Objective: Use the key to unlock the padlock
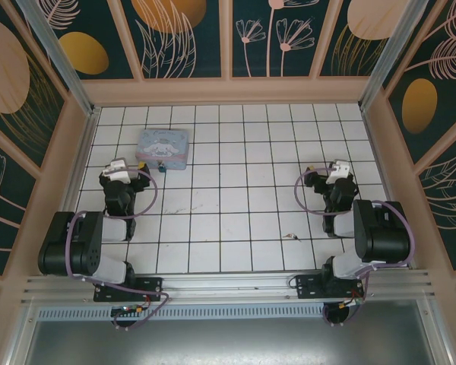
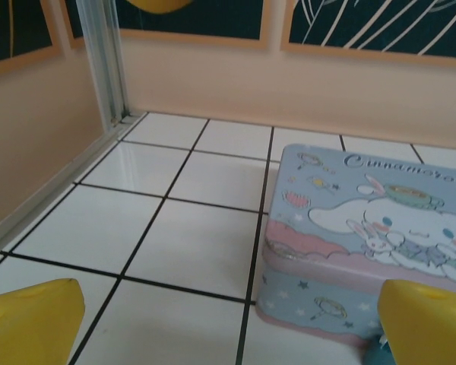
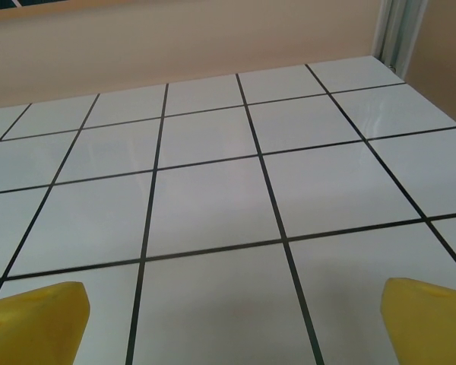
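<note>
1. Left wrist view, closest in: yellow fingertips (image 2: 34, 323) sit at the two bottom corners. The left gripper (image 2: 228, 327) is spread wide with tile and part of the tin in view between its jaws, and it holds nothing.
2. Right wrist view shows the same. The right gripper (image 3: 232, 323) is fully spread over white floor (image 3: 213, 205) and is empty.
3. Padlock (image 2: 376, 353): a sliver of teal shows at the foot of the tin (image 2: 349, 228), just beside the left gripper's right fingertip. I cannot tell whether they touch.
4. From the top view, the padlock (image 1: 161, 171) lies against the near edge of the tin (image 1: 163, 148), just right of the left gripper (image 1: 128, 170). It is too small to tell whether the shackle is open or closed.
5. Key (image 1: 291, 236): a faint pale speck flat on a tile in the near right part of the floor, just left of the right arm's lower link. It is well apart from the padlock, and nothing is gripping it.
6. The right gripper (image 1: 336, 176) points toward the far wall (image 1: 228, 91), beyond the key.
</note>
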You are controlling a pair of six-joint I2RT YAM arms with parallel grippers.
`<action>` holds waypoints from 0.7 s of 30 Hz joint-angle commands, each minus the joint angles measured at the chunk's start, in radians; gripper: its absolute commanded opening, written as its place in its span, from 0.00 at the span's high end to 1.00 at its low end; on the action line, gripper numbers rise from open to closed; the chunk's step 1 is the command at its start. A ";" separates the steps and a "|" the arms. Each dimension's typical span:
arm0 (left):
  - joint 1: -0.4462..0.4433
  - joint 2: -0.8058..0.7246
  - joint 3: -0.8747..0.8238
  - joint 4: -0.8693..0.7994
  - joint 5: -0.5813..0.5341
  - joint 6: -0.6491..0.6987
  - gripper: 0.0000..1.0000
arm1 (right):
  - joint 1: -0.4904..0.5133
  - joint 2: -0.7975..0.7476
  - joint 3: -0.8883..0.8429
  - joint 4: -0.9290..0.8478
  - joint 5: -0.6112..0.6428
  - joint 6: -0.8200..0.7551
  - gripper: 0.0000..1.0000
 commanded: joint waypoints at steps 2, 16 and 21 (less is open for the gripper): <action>-0.007 -0.098 0.028 -0.055 -0.022 0.016 0.01 | 0.009 -0.067 0.166 -0.223 -0.041 0.012 0.01; -0.007 -0.104 0.472 -0.685 -0.040 -0.132 0.01 | 0.050 -0.131 0.453 -0.602 -0.269 0.289 0.01; -0.006 0.051 0.679 -0.815 0.026 -0.141 0.01 | 0.141 -0.125 0.510 -0.726 -0.260 0.271 0.01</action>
